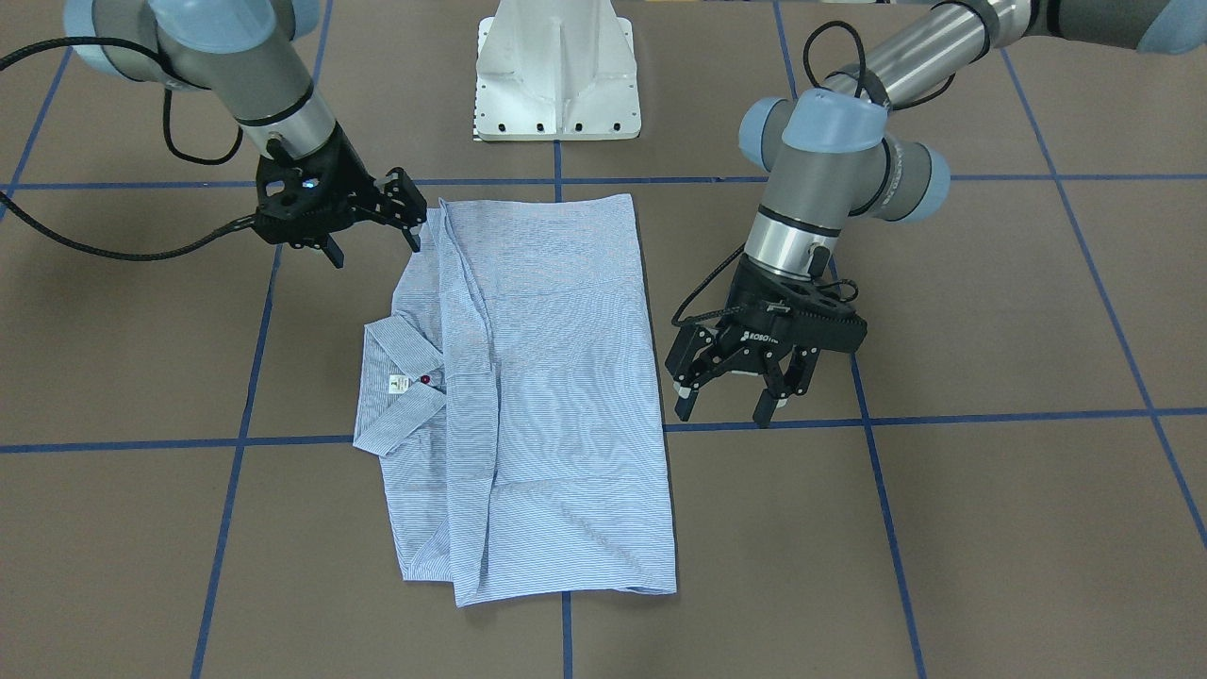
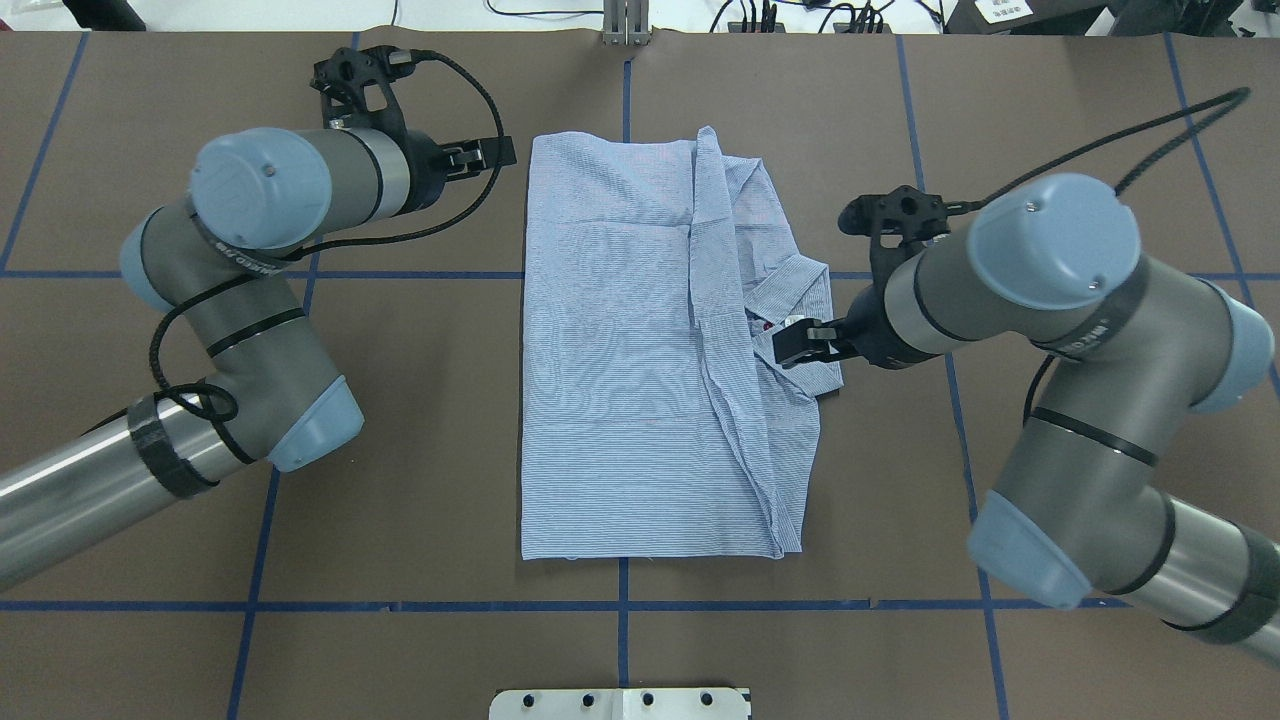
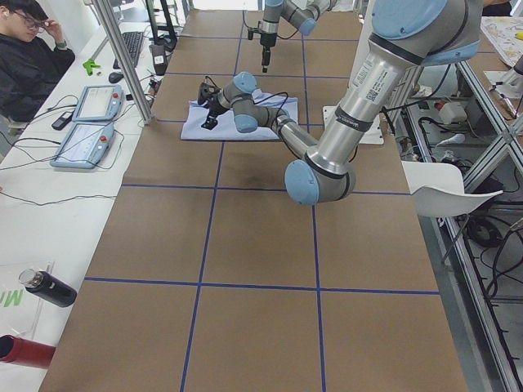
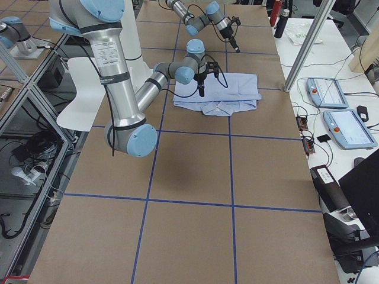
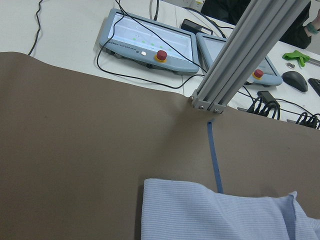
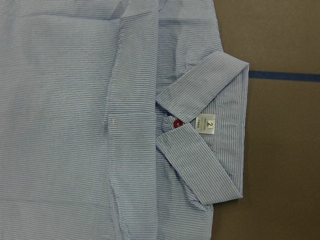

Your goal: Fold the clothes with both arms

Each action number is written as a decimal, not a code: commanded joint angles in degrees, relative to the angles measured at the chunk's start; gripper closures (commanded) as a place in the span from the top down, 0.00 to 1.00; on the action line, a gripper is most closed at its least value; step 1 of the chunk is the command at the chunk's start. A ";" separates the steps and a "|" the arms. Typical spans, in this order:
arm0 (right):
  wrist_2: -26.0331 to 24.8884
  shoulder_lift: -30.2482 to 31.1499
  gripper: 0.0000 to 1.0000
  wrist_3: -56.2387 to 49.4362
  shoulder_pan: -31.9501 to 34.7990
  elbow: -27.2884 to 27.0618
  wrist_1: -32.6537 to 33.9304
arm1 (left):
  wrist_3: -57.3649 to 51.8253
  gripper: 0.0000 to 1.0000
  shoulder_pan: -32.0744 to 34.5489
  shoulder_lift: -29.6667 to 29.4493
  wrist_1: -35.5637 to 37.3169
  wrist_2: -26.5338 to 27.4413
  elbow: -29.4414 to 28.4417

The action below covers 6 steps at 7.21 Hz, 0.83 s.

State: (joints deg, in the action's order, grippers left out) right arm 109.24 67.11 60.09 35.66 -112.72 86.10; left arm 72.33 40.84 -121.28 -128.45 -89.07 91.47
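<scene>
We see the shirt [image 1: 556, 377] folded mid-frame on the surface [image 1: 990, 528]; left claw [image 1: 728, 407] and right claw [image 1: 372, 231] both hover spread wide, holding nothing; our worry: pinching just the top layer would drag the folds apart.

The shirt [image 1: 556, 377] was light blue with fine white stripes, its neck label [image 1: 398, 384] white and its button [image 1: 425, 379] red, the table [image 1: 990, 528] brown with blue grid lines [image 1: 990, 416], the left arm [image 2: 250, 350] and right arm [image 2: 1080, 450] grey.
</scene>
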 commanded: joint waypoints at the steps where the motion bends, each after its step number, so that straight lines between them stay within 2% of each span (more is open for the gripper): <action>1: -5.68 -8.81 1.00 -4.10 -2.69 8.61 5.04 | -0.09 1.00 0.12 5.06 1.36 -1.37 6.07; 2: -8.06 -11.45 1.00 -7.85 -3.57 12.31 5.04 | 0.00 1.00 0.12 5.78 1.45 -1.37 7.22; 4: -8.60 -12.87 1.00 -10.69 -3.85 16.28 4.52 | 0.09 1.00 0.12 5.88 1.45 -1.37 7.32; 5: -9.13 -17.32 1.00 -11.40 -3.85 22.05 4.25 | 0.44 1.00 0.03 6.05 1.45 -1.37 7.50; 6: -9.14 -18.93 1.00 -11.40 -3.85 24.45 4.25 | 0.61 1.00 0.03 6.05 1.45 -1.37 7.41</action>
State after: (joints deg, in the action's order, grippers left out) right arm 100.37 51.07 49.19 31.86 -92.39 90.49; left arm 72.69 40.91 -115.31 -127.01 -90.44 98.85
